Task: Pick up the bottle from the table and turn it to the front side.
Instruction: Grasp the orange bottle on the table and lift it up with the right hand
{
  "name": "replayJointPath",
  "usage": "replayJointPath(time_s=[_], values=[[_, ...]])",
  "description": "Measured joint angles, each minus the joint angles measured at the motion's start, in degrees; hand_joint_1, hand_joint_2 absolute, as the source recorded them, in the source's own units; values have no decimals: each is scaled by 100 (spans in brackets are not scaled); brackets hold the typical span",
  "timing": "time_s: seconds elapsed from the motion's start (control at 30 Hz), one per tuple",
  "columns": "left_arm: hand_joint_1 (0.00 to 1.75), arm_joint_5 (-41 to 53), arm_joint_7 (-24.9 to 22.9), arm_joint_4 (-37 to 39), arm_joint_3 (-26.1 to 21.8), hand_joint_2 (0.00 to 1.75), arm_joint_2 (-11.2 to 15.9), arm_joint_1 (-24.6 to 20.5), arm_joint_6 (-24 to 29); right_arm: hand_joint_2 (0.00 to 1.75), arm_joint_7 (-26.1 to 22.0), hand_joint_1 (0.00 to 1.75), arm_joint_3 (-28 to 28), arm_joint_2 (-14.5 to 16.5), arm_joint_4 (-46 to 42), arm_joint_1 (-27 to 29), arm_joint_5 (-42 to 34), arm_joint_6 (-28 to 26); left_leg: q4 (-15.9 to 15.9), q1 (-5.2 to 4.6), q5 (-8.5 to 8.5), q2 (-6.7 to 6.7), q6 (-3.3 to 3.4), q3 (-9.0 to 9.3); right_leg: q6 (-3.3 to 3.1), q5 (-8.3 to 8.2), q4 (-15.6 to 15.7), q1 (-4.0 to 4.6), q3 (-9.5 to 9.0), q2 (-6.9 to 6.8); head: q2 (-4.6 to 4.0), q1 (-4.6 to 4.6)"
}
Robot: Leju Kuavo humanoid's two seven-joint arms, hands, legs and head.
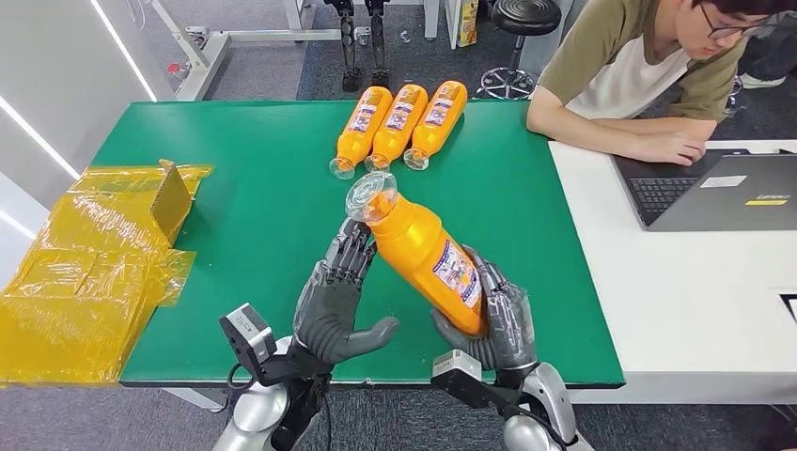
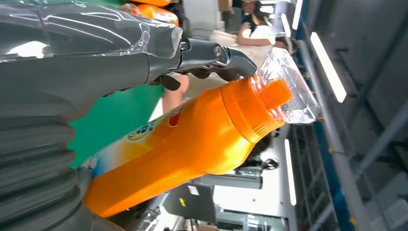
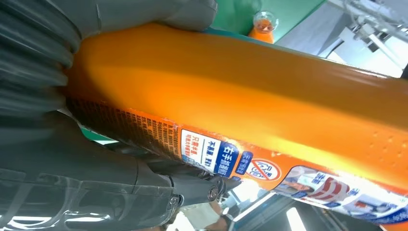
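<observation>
Green mat (image 1: 263, 216) covers the table beside a white desk (image 1: 686, 291).

The left hand (image 2: 120, 62) reaches alongside an orange bottle (image 2: 192, 144) — its dark fingertips (image 2: 235, 65) lie against the shoulder, just beside the clear cap (image 2: 288, 86). A printed label shows on the bottle's side, with green table (image 2: 113, 118) behind and a person (image 2: 257, 29) far off.

Bottle held above the table, lower centre of frame.
The orange plastic bottle (image 1: 425, 252) sat between the left hand (image 1: 335, 299) and right hand (image 1: 495, 319); three orange bottles (image 1: 399, 123) lay behind, upper centre.
</observation>
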State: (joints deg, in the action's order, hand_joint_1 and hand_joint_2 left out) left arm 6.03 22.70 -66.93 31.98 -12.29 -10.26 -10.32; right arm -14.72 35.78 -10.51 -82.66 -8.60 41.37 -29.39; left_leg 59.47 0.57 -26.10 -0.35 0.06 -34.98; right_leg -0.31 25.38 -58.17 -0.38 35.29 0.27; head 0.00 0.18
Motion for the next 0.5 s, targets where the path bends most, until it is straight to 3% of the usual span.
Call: replayJointPath(time_s=[0.5], values=[[0,-201,365,935,35,175,-154,-627,-48,175,-181,175,374,12,406,-377,452,576,1,-1,2,-1,2,0,-1,-1,0,-1,1,-1,0,0]])
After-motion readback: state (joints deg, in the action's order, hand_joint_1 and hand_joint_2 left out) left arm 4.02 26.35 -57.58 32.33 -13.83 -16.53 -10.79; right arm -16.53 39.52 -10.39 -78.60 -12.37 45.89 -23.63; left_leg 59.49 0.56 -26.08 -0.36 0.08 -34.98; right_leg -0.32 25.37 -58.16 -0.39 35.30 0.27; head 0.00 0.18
